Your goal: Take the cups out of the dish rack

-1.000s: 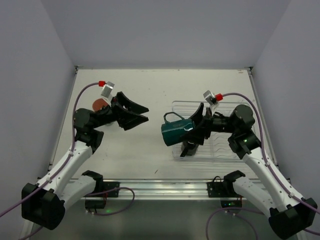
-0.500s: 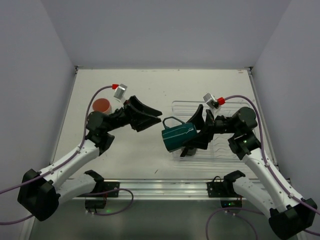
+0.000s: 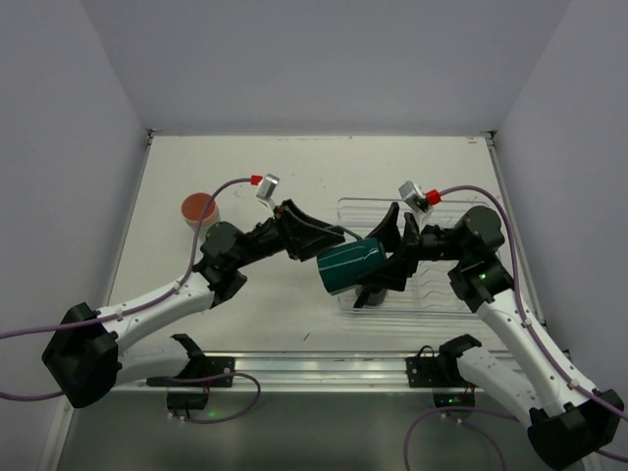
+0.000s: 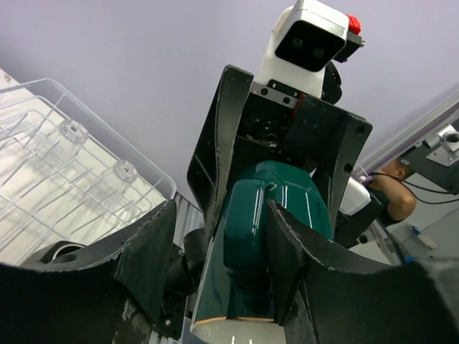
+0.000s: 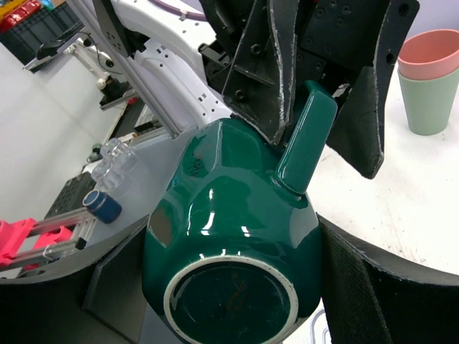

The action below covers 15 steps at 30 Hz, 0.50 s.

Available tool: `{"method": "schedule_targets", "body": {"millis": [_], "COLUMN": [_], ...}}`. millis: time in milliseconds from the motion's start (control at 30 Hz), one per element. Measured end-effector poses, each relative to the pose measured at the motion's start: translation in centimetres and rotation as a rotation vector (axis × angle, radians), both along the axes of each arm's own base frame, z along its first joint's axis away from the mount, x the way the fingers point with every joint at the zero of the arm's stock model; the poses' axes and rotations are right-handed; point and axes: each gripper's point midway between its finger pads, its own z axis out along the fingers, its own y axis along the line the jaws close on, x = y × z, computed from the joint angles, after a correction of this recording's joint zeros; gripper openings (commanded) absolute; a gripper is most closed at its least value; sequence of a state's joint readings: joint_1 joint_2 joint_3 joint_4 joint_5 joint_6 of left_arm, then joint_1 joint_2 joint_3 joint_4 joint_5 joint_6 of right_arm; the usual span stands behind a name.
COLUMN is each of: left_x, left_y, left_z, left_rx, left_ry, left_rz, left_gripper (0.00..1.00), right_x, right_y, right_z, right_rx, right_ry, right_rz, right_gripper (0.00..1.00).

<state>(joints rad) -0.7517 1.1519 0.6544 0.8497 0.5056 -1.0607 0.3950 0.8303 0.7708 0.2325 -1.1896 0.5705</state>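
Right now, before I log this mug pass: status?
Right pincer shut on teal mug, over dish rack's left edge. Left pincer open, straddling the handle. Nothing in the way.

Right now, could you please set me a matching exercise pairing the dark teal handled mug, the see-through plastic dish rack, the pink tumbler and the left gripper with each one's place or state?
Things:
1. dark teal handled mug
2. see-through plastic dish rack
3. pink tumbler
4. left gripper

Places or states:
A. nested in the pale green tumbler
B. open, fingers either side of a handle
C. lying on the white table, ribbed dividers up
D. held sideways in the right gripper

Pairs: 1-D, 2-C, 3-A, 4-B.
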Motion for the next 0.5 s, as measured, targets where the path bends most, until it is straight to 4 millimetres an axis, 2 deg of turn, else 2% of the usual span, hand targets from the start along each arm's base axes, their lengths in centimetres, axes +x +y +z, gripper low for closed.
{"method": "schedule_targets", "body": {"millis": [333, 500], "left_x": [0.1, 0.0], "left_y": [-0.5, -0.8], "left_z": [2.1, 2.2], "left_rx": [-0.047, -0.048], "left_ry": [-0.016, -0.014], "left_rz": [0.034, 0.029], "left_gripper": [0.54, 0.53], "right_x": [0.1, 0.5], "right_y": [0.1, 0.3], "right_z": [-0.4, -0.7], "right_rx": [-0.009, -0.014], "right_ry": [0.001, 0.015], "right_rz": [-0.001, 0.0], "right_gripper": [0.0, 0.0]}}
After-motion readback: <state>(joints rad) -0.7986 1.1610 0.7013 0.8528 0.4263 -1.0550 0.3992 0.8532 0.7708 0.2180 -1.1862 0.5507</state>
